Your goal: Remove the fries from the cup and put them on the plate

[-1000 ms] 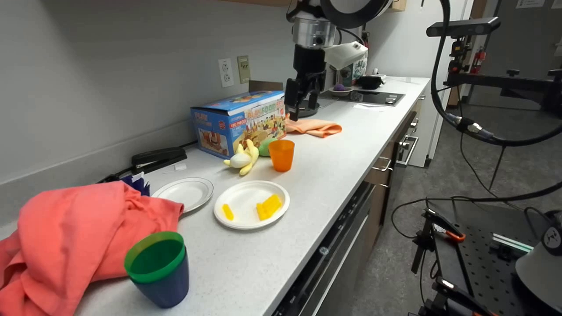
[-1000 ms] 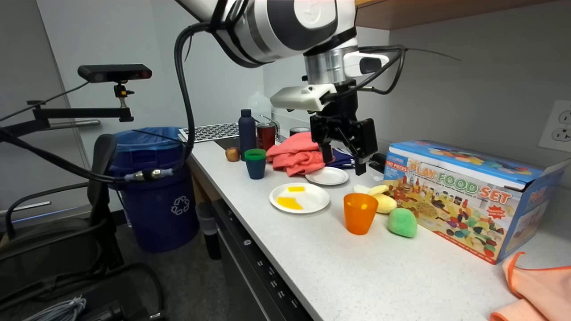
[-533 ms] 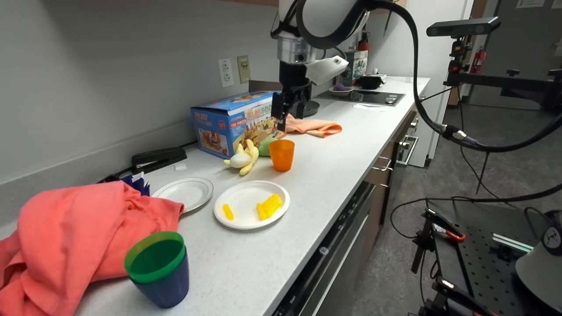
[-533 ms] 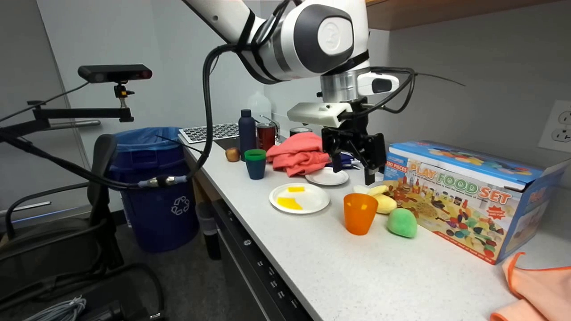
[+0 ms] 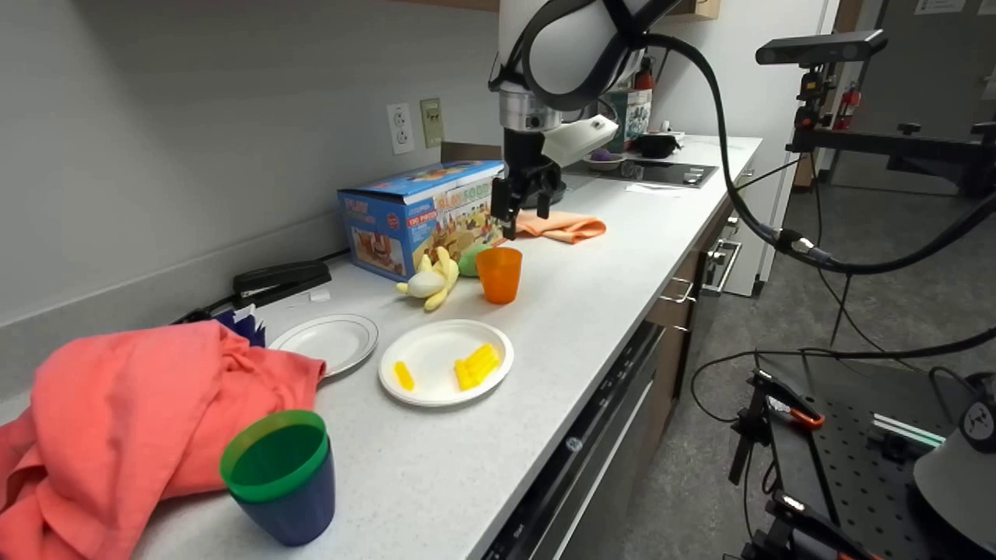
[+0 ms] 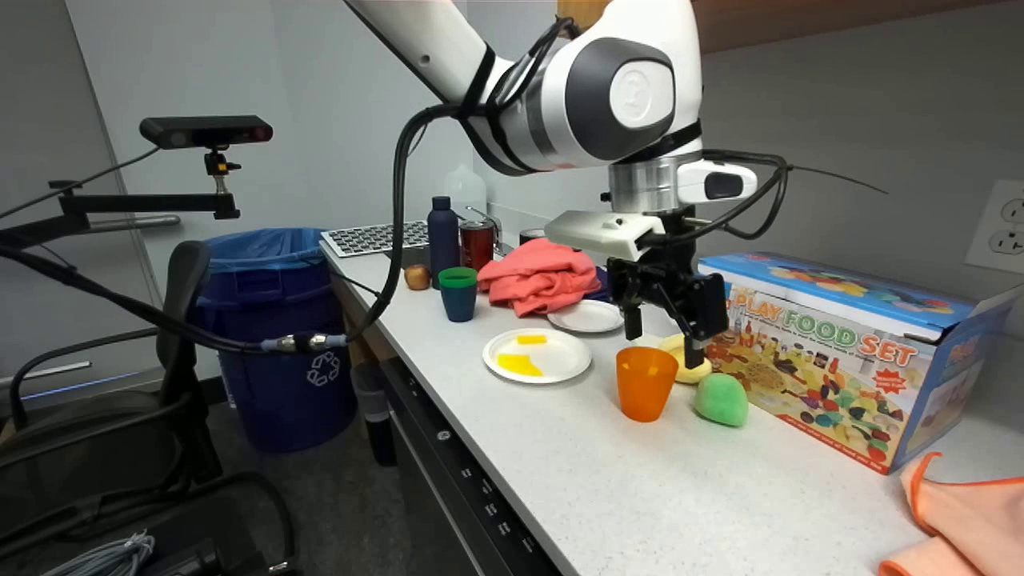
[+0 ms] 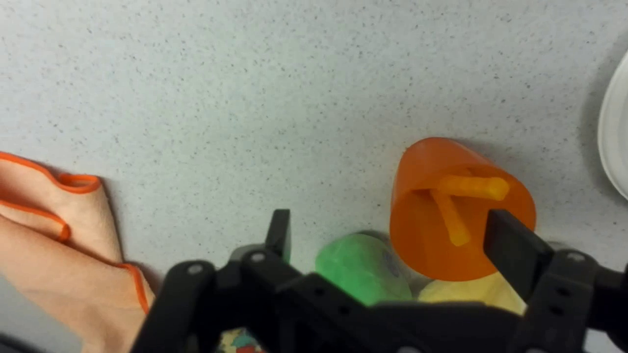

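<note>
The black claw [image 6: 663, 344] has its jaws spread wide, gripping nothing, above the speckled counter [image 7: 221, 98] near the orange cup [image 6: 644, 394]. That vessel, smooth tapered plastic, stands upright with at least two slim, blunt-ended fries [image 7: 473, 187] leaning inside; a rounded green toy [image 6: 722, 402] sits just beside it. Further out, the round white plate [image 5: 436, 342], shallow-rimmed, bears a yellow cluster of fries [image 5: 476, 367] and, apart from it, a single loose stick [image 5: 404, 376].

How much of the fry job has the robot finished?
Partly done: some yellow fries lie on the white plate. In hand: nothing yet; the open pincer hangs near the orange cup. Left: at least two more fries, seen inside that cup in the wrist view, need to go onto the plate.
</note>
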Tool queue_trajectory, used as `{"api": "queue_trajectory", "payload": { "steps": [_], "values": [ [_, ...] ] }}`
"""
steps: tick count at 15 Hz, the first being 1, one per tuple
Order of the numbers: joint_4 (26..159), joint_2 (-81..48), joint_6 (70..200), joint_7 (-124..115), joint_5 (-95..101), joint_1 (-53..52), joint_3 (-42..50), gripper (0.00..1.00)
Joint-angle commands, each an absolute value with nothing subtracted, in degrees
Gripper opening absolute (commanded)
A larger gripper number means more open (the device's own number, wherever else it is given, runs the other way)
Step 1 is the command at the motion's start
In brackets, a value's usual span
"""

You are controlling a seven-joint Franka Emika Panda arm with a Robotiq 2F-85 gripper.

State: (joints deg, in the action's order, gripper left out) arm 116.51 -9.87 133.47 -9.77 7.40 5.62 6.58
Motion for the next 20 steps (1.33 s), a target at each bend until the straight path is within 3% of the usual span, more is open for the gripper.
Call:
{"api": "queue_trajectory", "payload": {
  "steps": [1, 20],
  "values": [
    [113.88, -13.0, 133.67, -12.95, 7.53, 5.38, 7.49, 1.0],
    [111.08, -18.81, 137.15, -16.57, 5.47, 5.26, 7.81, 1.0]
  ]
}}
